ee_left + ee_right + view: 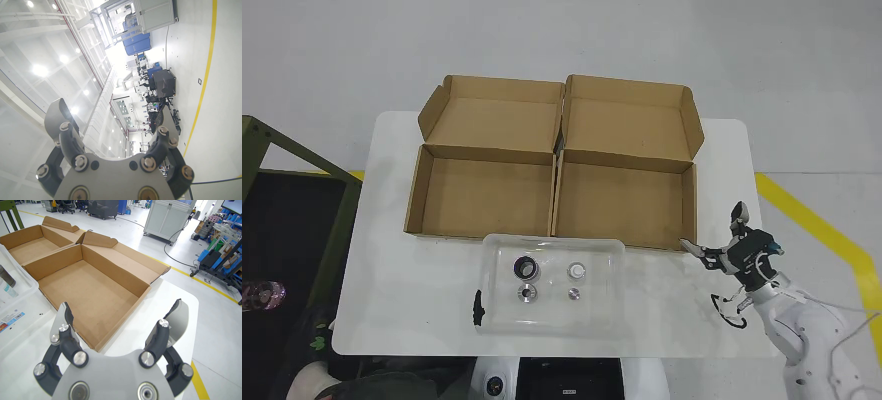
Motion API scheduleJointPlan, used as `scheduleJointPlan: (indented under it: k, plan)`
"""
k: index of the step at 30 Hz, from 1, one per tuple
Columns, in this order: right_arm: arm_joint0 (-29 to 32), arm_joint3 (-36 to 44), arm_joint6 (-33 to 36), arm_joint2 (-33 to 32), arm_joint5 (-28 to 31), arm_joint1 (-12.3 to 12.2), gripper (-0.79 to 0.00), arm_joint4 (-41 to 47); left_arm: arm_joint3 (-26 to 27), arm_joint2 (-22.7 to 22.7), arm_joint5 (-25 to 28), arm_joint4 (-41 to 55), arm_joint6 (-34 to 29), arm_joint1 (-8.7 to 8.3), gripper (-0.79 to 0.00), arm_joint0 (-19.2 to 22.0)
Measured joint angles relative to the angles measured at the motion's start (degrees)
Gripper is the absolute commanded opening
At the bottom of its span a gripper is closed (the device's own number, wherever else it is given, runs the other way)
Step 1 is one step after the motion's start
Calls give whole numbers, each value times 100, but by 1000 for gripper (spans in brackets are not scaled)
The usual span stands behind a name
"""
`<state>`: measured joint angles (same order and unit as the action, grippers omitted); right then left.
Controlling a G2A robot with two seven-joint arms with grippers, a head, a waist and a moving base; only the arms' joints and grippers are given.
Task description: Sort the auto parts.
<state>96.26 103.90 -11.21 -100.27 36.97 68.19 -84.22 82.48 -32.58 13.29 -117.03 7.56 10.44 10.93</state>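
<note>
A clear plastic tray (497,300) sits at the table's front and holds several small auto parts: a dark ring (526,267), a white cap (577,270) and two metal pieces (529,293) (574,294). Behind it stand two open cardboard boxes, left (482,195) and right (622,203), both bare inside. My right gripper (715,236) (122,309) hangs open over the table's right end, beside the right box (90,294), holding nothing. My left gripper (113,115) is open too, aimed up at the hall ceiling.
A small black object (478,307) lies by the tray's left edge. The white table (382,250) has bare room left of the boxes and at the right end. A green frame (282,160) stands off the table's left side.
</note>
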Motion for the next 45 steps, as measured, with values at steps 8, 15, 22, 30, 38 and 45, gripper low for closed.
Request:
scheduleJointPlan:
  k: [8,15,22,30,38,45]
  plan:
    - [-161,301,445,269,435,-53,0,-96,0,0,0,0,0,0,0,0]
    - [-306,751,966,615,1161,-113,0,-111,0,0,0,0,0,0,0,0]
    - [-493,1093,1528,1238,1658,-143,0,-32,0,0,0,0,0,0,0,0]
    - [-808,1283,2198,2071,1929,-146,0,35,0,0,0,0,0,0,0,0]
    - [-1151,1237,2804,2652,1961,-149,0,120,0,0,0,0,0,0,0,0]
    - [-1377,1127,3135,2963,1844,-153,0,226,0,0,0,0,0,0,0,0]
